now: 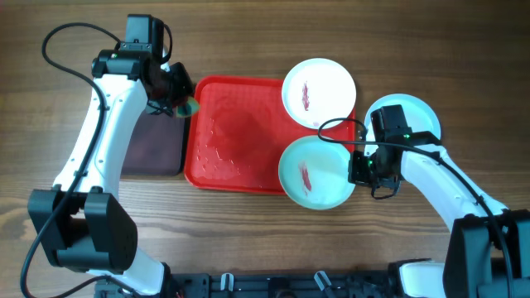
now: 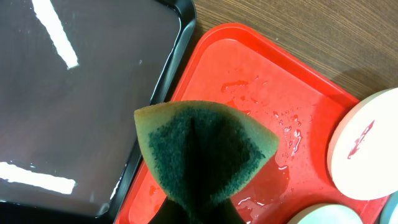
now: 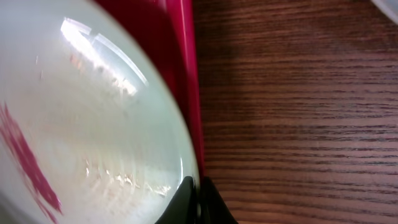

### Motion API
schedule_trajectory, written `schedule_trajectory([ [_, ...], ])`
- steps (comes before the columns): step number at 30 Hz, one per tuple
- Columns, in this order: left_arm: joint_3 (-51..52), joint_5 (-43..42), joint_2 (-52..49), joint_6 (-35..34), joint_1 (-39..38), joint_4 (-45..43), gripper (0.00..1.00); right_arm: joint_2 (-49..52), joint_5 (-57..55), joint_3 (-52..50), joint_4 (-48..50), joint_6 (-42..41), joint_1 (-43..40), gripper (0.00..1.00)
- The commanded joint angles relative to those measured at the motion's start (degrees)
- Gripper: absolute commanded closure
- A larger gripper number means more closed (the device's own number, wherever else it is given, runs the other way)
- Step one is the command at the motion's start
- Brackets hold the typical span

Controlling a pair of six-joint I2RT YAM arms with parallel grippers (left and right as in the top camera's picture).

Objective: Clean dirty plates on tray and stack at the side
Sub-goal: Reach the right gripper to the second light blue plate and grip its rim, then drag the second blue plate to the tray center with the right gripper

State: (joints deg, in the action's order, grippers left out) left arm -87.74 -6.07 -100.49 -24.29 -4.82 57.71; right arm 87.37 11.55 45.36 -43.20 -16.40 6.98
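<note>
Wood-grain table [image 1: 248,248] runs under everything, and on it my right gripper [image 1: 358,165] is clamped on the 3 o'clock rim of a mint plate [image 1: 315,178]. That plate sits at the 4 o'clock corner of the red tray [image 1: 232,149], overhanging the edge, with a red smear [image 1: 306,175] at its centre. My left gripper [image 1: 174,91] pinches a folded sponge [image 2: 205,149] over the tray's 10 o'clock corner beside the black tray [image 2: 74,106]; a smeared white plate [image 1: 319,93] lies at 1 o'clock and another mint plate [image 1: 422,116] off the tray at 3 o'clock. I judge the held plate light, stiff, glossy, slippery where wet and likely breakable, so the rim is the place to grip, firmly enough to resist the sponge's push.
</note>
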Motion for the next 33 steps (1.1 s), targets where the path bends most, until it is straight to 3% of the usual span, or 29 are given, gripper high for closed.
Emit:
schedule_trajectory([
  [1,-0.2,-0.9,-0.2,-0.5,-0.2,0.0,0.96,-1.0,-0.6,0.5,-1.3,0.4,0.2,0.96],
  [10,-0.2,-0.9,-0.2,-0.5,-0.2,0.0,0.96,-2.6,5.7,6.8,-4.2,-1.6,2.1,0.96],
  [17,-0.2,-0.9,-0.2,-0.5,-0.2,0.0,0.96,-2.8,2.4,6.8,5.5,-21.4,13.9,0.96],
  [24,-0.2,-0.9,-0.2,-0.5,-0.2,0.0,0.96,0.0,-14.5,6.7,17.0,-41.1,27.3,0.96],
  [33,-0.2,-0.9,-0.2,-0.5,-0.2,0.0,0.96,10.1,-14.4,6.7,24.2,-44.5,30.2,0.96],
])
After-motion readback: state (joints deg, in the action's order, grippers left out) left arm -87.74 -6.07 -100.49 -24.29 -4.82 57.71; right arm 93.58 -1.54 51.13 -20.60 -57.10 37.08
